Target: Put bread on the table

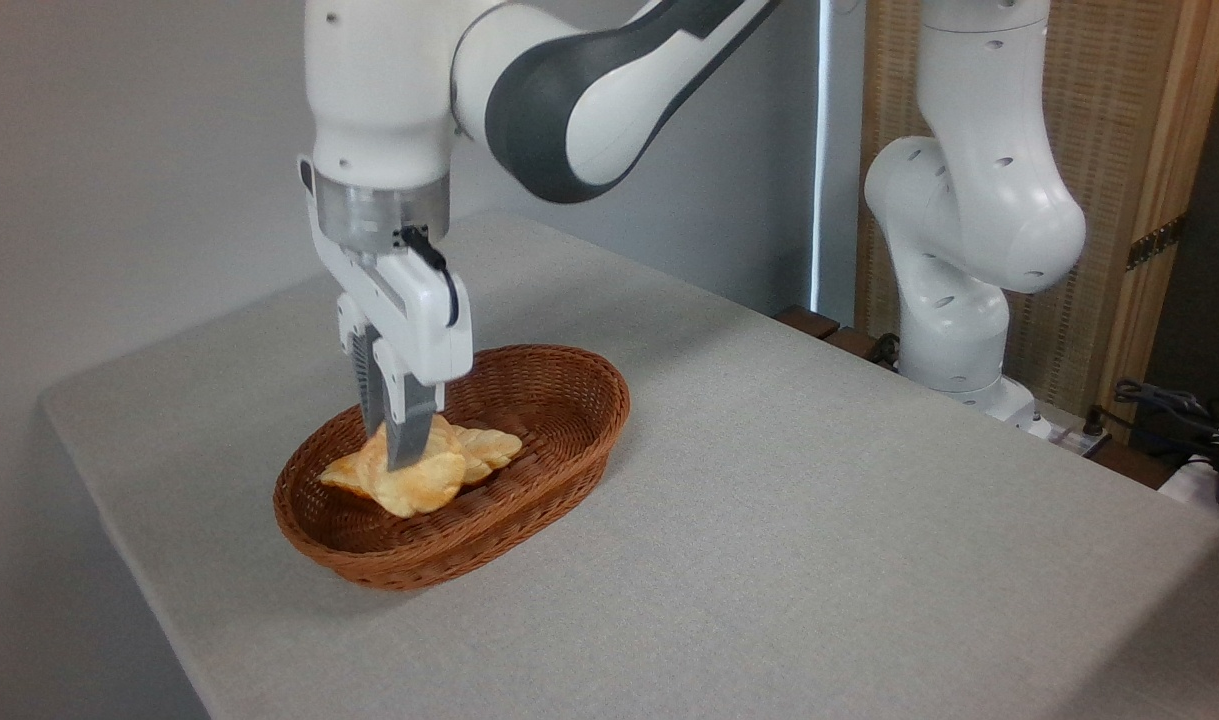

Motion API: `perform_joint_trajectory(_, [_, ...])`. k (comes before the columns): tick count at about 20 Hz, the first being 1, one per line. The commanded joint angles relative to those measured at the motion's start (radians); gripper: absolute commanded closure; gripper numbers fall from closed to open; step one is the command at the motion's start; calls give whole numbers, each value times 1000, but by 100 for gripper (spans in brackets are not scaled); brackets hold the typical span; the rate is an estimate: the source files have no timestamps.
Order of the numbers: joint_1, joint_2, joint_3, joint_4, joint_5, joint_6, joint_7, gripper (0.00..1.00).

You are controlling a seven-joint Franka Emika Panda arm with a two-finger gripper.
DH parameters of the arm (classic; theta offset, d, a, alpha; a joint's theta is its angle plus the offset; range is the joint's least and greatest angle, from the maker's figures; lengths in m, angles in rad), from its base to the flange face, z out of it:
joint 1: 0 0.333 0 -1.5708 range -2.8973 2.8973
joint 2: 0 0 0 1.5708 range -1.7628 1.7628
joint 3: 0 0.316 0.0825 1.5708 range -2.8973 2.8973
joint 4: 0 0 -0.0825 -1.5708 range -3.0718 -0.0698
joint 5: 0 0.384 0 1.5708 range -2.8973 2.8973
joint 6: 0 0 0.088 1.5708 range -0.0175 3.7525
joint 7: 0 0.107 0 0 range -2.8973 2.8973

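Note:
The bread [424, 488], a golden-brown lumpy roll, stands tilted on edge inside the brown wicker basket [559, 385]. My gripper [394, 452] reaches straight down into the basket's left half. One finger is in front of the roll and the other behind it, so the gripper is shut on the bread. The roll's lower edge is still down among the basket's contents. The table [819, 540] is a wide top covered in light grey-beige cloth, and the basket rests on its left part.
A flatter, pointed loaf [489, 444] lies in the basket behind the roll. The arm's white base [954, 340] stands at the table's far right edge. Cables [1184, 410] and a wooden panel [1139, 150] are beyond it.

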Motion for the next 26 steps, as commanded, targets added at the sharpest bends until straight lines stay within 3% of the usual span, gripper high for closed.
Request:
perform_joint_trajectory(1, [1,-60,58,13,-49,-29,7,63])
perform_joint_trajectory(8, [1,-88,162,12,-33,-141,16,59])
perform_joint_trajectory(11, [1,-76,193,-1,25,-181,21,58])
perform_joint_trajectory(13, [3,-53,196,-10,46,-183,31,50])
perform_joint_trajectory(14, [3,-48,196,-11,48,-183,33,41])
perform_joint_trajectory(15, [6,-36,198,-13,50,-184,33,16])
perform_joint_trajectory(17, [23,-31,196,-27,63,-192,38,12])
perform_joint_trajectory(19, [29,-30,198,-34,71,-195,51,0])
perform_joint_trajectory(26, [34,-14,196,-44,71,-189,58,0])
